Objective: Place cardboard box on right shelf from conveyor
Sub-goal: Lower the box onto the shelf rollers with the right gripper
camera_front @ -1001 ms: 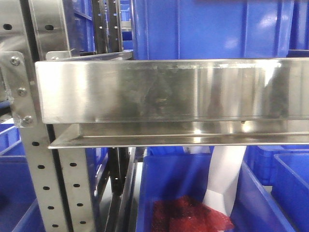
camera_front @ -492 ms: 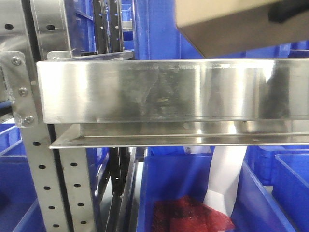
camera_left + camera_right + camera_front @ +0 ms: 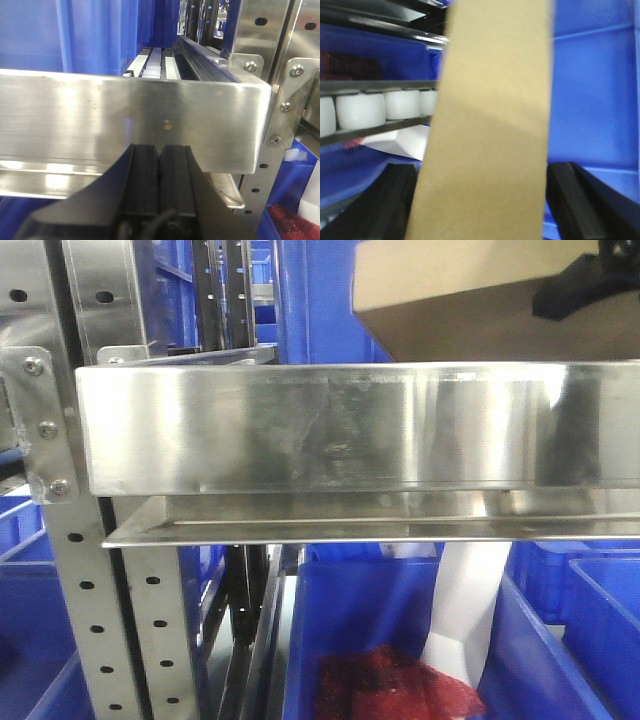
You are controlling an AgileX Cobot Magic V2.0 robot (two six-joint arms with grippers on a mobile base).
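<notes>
A: Well, start with the front view — what differs from half a second back?

B: The cardboard box [image 3: 450, 300] sat higher and more to the right then, its lower edge slanting. Now it has shifted a little left and hangs lower, its bottom edge close above the top of the right shelf [image 3: 300, 430], over the shelf's right half. A second ago it was not in view at all. The black piece of the right gripper [image 3: 590, 290] has come down with it, against the box's right end.

A: Which way does the box run?

B: In the front view its long side lies roughly level, left to right along the shelf lip, with the underside tipped toward the camera. A blue bin [image 3: 400, 640] sits below the shelf.

A: And the left wrist view?

B: The left gripper [image 3: 159, 170] has its two black fingers [image 3: 142, 175] pressed together with nothing between them, just in front of the shelf's steel lip [image 3: 125, 120].

A: The right wrist view?

B: The box [image 3: 490, 125] fills the middle, its long axis running away from the camera — a tan strip leaning slightly right. The two black fingers [image 3: 395, 200] of the right gripper [image 3: 485, 200] stand against its two sides, clamped on it. White rollers [image 3: 370, 110] show at left, and a blue wall [image 3: 595, 85] behind.
</notes>
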